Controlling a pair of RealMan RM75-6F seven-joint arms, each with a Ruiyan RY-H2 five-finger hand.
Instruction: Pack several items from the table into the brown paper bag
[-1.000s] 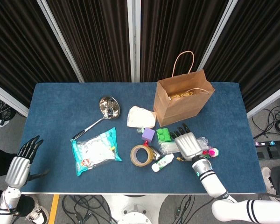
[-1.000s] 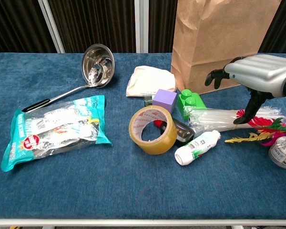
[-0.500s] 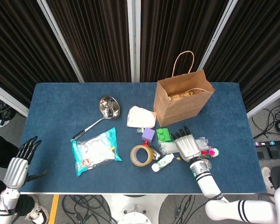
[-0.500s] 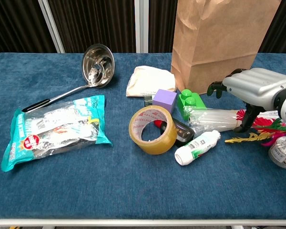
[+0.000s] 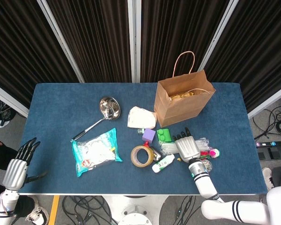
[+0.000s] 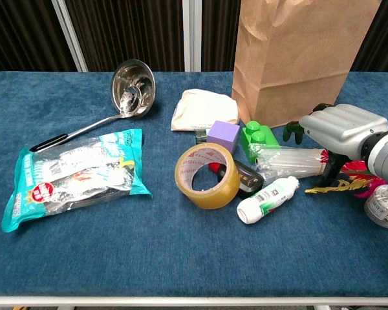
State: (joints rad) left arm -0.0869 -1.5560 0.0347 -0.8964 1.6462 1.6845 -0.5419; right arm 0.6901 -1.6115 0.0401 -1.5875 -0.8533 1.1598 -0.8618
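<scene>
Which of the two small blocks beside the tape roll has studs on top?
The green block, nearest the brown paper bag; the purple block beside it is a plain cube.

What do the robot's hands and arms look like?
The right hand has a ridged silver-grey shell on its back and black fingers. Its wrist is grey with a small teal light, and the forearm is white with black bands. The left hand matches: ridged silver back, black fingers.
</scene>
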